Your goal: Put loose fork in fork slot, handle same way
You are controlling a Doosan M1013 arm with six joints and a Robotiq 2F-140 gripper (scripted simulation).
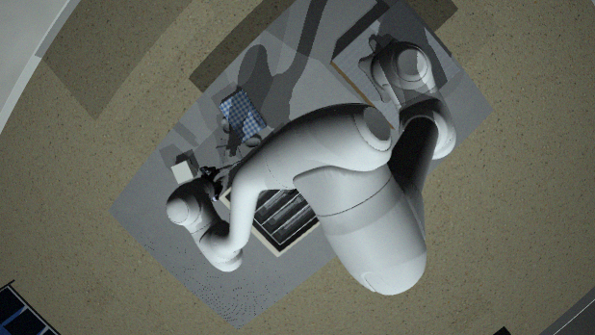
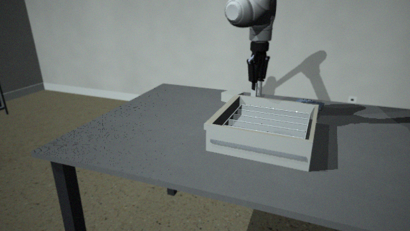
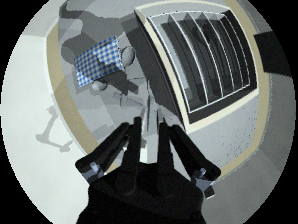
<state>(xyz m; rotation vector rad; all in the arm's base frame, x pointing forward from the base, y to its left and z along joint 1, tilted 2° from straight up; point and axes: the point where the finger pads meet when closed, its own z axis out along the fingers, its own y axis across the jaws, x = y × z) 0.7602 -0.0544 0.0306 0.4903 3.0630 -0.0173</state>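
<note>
Across the desk [image 1: 159, 212] [image 2: 149, 143] [image 3: 215, 145] my arm [image 1: 356, 193] [image 2: 262, 33] leans over the tray [image 1: 266, 244] [image 2: 259, 137] [image 3: 220, 112], and beyond one side lies the checked cloth [image 1: 241, 108] [image 2: 306, 101] [image 3: 102, 57]. My fingers [image 1: 212, 180] [image 2: 256, 89] stand nearly together just outside the tray wall; I can't tell whether they have anything pinched. The thin piece at their tips, which I take for the loose fork [image 3: 148, 107], is outside the tray.

If they have missed or only nipped an edge, a lift would leave it behind or let it swivel, and the handle could end up reversed or across a divider. Keeping too close to the wall, I could knock it against the rim.

The wrist view gives me the fork beside the fingertips and most of the dividers; from the exterior the wall hides the fork, though the fingers' upright pose is plain. From the top, my arm covers much of the tray.
</note>
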